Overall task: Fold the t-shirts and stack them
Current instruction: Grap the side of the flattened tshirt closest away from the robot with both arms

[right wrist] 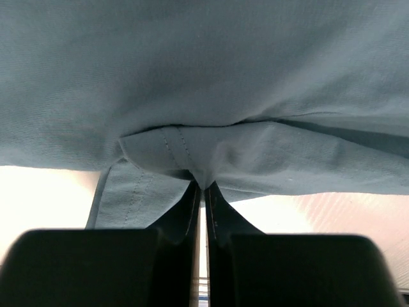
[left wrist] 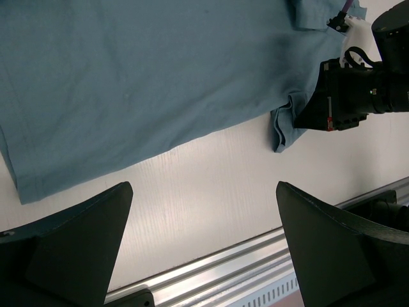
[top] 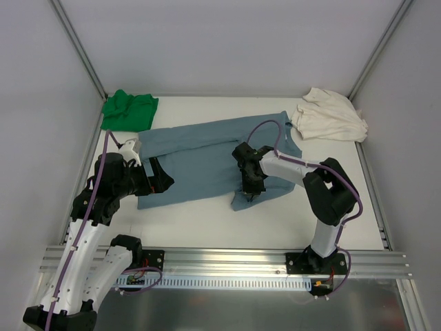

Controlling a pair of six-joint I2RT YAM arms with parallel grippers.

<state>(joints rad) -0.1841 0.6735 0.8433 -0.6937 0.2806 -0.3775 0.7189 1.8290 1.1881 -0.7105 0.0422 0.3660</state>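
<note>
White desk (top: 207,224) is spread with the limp blue-grey t-shirt (top: 200,155), judged best taken at its hem, where the right claw (right wrist: 203,187) is clamped; the left claw (top: 164,181) is held apart.

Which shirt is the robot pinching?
The blue-grey shirt spread out in the middle; the right gripper is shut on its near edge. The green shirt and the white shirt lie bunched in the far corners, untouched.

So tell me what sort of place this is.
Most likely a robot lab test cell: a white table walled by plain grey panels, left arm and right arm bolted to a metal rail, blue t-shirt, green t-shirt and cream t-shirt laid out.
</note>
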